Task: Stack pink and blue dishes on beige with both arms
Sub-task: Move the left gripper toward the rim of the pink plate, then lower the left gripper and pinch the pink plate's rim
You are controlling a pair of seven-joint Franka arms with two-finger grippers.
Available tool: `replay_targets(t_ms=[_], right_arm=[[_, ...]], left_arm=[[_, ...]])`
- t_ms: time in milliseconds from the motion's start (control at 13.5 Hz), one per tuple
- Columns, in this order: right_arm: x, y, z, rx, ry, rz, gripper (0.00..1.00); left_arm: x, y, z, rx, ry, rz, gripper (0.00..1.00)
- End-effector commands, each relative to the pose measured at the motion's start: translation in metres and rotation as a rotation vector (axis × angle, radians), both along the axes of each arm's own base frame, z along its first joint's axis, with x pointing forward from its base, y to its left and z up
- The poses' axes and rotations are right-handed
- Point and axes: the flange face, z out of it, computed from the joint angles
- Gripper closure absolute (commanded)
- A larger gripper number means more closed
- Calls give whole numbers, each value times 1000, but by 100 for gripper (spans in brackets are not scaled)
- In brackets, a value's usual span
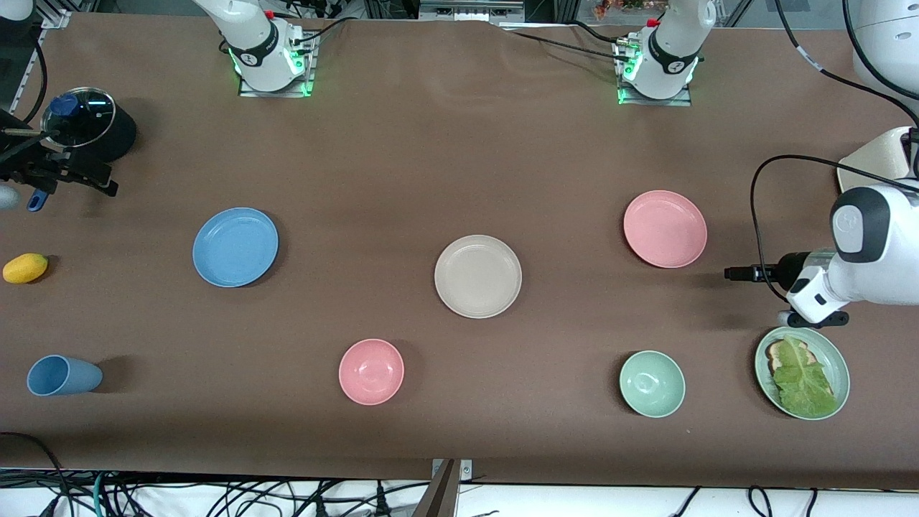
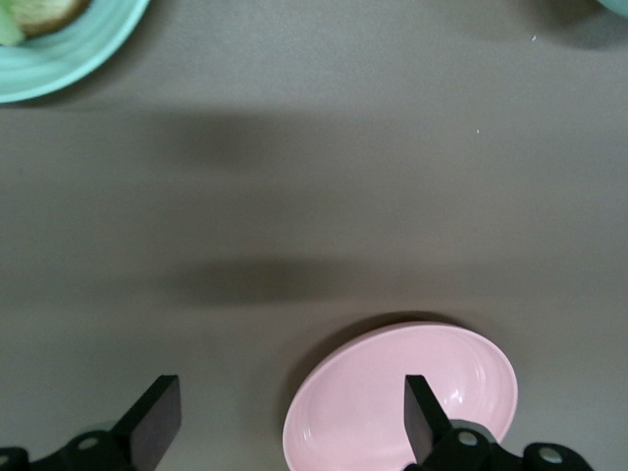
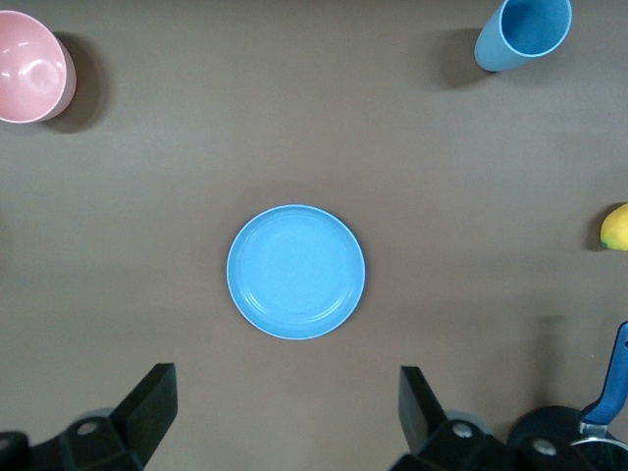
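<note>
We see a brown table (image 1: 431, 158) from above with three matching plates on it. The beige plate (image 1: 478, 276) sits mid-table. The pink plate (image 1: 665, 228) lies toward the left arm's end, the blue plate (image 1: 235, 247) toward the right arm's end, each well apart from the beige one.

The left gripper (image 2: 285, 422) hangs over bare table just beside the pink plate, its fingers (image 2: 155, 420) spread wide and holding nothing.

The right gripper (image 3: 285, 417) hangs over the table near the blue plate, fingers likewise wide apart and empty.
</note>
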Motion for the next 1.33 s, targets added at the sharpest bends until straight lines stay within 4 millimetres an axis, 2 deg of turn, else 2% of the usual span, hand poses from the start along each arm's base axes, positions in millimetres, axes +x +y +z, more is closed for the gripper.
replay_targets(t_ms=[0, 222, 519, 667, 963, 1259], right_arm=[[-2, -1, 7, -9, 2, 11, 0], [-2, -1, 7, -9, 2, 13, 0], [-2, -1, 7, -9, 2, 11, 0], [-2, -1, 7, -9, 2, 11, 0], [-2, -1, 7, -9, 2, 11, 0], [-2, -1, 7, -9, 2, 11, 0]], left_arm=[[-54, -5, -6, -26, -106, -15, 0], [-92, -13, -9, -13, -194, -49, 0], [-120, -19, -3, -3, -234, -112, 0], [-127, -13, -14, -11, -229, -98, 0], [-134, 8, -50, -133, -296, -156, 0], [-135, 7, -59, -158, -305, -201, 0]])
